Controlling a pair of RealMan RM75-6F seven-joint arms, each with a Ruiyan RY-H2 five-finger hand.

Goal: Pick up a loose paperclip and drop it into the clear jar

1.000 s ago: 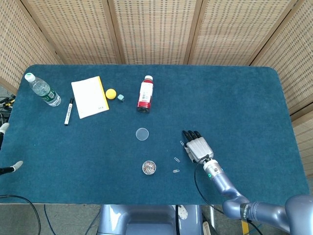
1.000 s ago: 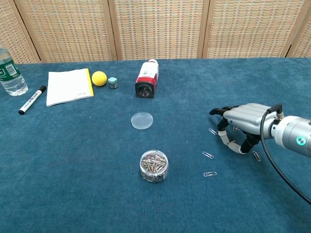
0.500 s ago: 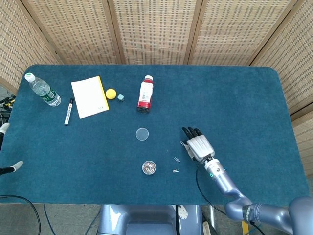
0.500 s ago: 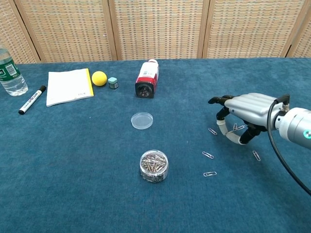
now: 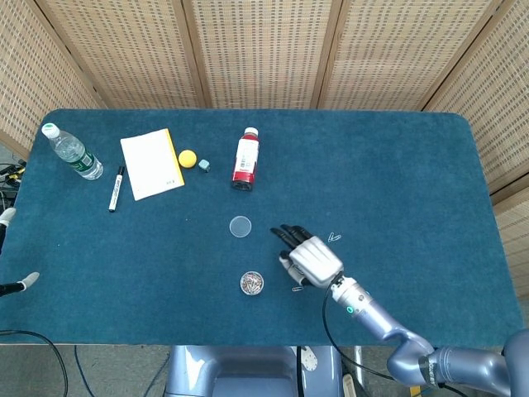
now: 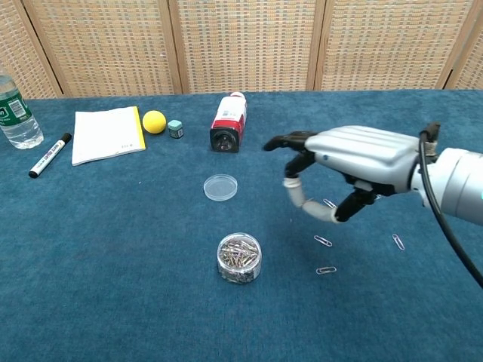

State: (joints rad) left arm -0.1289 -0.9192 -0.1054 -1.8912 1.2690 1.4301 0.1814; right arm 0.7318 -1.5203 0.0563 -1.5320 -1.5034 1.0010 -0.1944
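Seemingly carrying a clip, the right hand (image 6: pixel 343 170) hovers at two o'clock of the clear jar (image 6: pixel 239 258), fingers curled, though I cannot tell whether anything is pinched. Loose paperclips (image 6: pixel 323 241) lie under it; the lid (image 6: pixel 220 187) sits at twelve, leaving the jar open for dropping.

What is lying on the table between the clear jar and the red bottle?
The jar's round clear lid lies flat between the clear jar and the red bottle; both views show it.

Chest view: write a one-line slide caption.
Right hand raised above the blue table, beside the open clear jar of paperclips, loose paperclips lying below.
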